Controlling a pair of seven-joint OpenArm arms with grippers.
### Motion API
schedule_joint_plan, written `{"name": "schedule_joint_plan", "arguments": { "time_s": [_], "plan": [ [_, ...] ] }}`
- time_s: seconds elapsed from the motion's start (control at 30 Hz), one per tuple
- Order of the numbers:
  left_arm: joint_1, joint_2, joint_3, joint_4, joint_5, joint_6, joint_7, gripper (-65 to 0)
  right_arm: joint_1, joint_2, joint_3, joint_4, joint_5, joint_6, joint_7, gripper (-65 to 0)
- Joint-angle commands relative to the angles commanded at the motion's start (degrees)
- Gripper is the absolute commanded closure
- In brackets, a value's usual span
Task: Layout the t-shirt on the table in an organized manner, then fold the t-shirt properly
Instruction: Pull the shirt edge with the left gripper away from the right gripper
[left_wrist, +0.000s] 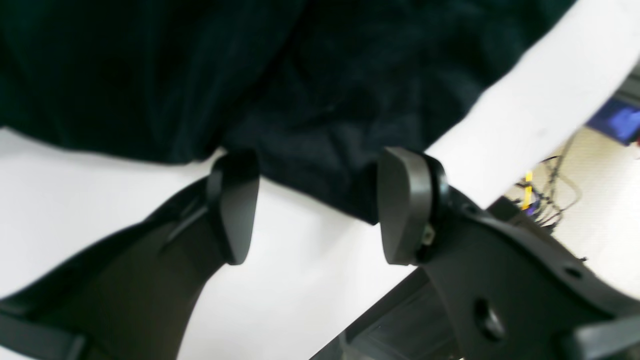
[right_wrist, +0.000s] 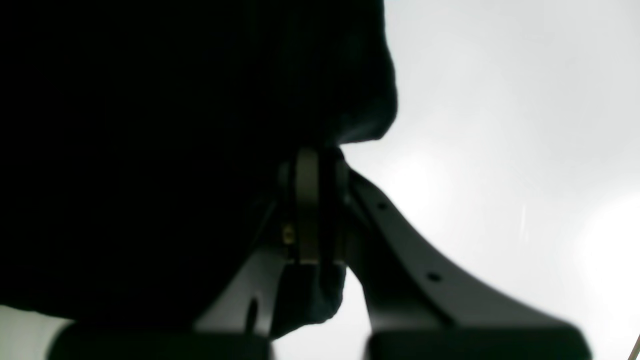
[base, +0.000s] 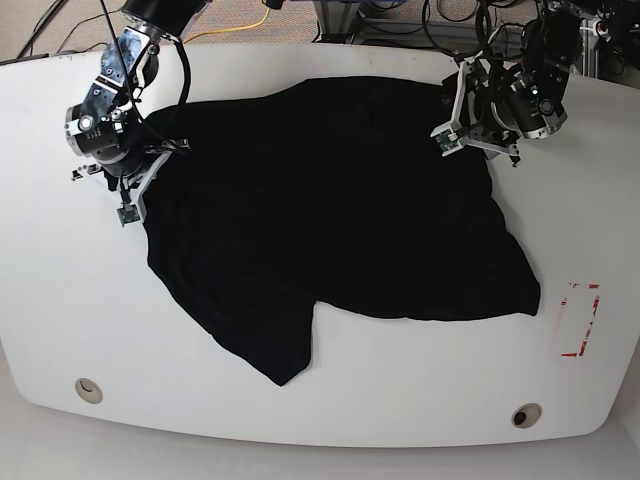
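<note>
The black t-shirt (base: 330, 210) lies spread and wrinkled across the middle of the white table (base: 400, 400), one sleeve pointing toward the front edge. My right gripper (right_wrist: 312, 200) is shut on the shirt's edge, and dark cloth (right_wrist: 150, 150) fills the left half of that wrist view. In the base view this gripper (base: 150, 170) sits at the shirt's left edge. My left gripper (left_wrist: 317, 210) is open, its two fingers either side of a corner of the shirt (left_wrist: 320, 125) on the table (left_wrist: 300, 285). In the base view it (base: 478, 130) is at the shirt's far right corner.
A red tape rectangle (base: 580, 320) marks the table at the right. Two small round holes (base: 88, 388) (base: 525, 414) sit near the front corners. Cables and equipment (left_wrist: 545, 195) lie past the table's far edge, close to the left arm.
</note>
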Motion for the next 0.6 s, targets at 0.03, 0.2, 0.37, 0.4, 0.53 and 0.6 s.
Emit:
{"name": "schedule_joint_plan", "arguments": {
  "time_s": [0.03,0.2,0.37,0.4,0.53,0.6],
  "plan": [
    [0.0,0.0,0.0,-0.1,0.0,0.0,0.0,-35.7,0.0,0.0,0.0,0.0,0.0,0.0,0.0,-2.4],
    [-0.3,0.2,0.1,-4.4,-0.2,0.0,-0.2,-35.7,0.0,0.0,0.0,0.0,0.0,0.0,0.0,-2.4],
    [0.1,0.8,0.1,-8.4,-0.2,-0.1,-4.3,-35.7,0.0,0.0,0.0,0.0,0.0,0.0,0.0,-2.4],
    [0.1,0.8,0.1,-9.0,-0.2,-0.1,-4.7,-35.4,0.0,0.0,0.0,0.0,0.0,0.0,0.0,-2.4],
    [0.2,0.8,1.9,-10.1,-0.2,-0.2,-5.1,-33.3,0.0,0.0,0.0,0.0,0.0,0.0,0.0,-2.4],
    [0.2,0.8,2.5,-10.1,-0.1,-0.2,-5.1,-24.9,0.0,0.0,0.0,0.0,0.0,0.0,0.0,-2.4]
  ]
}}
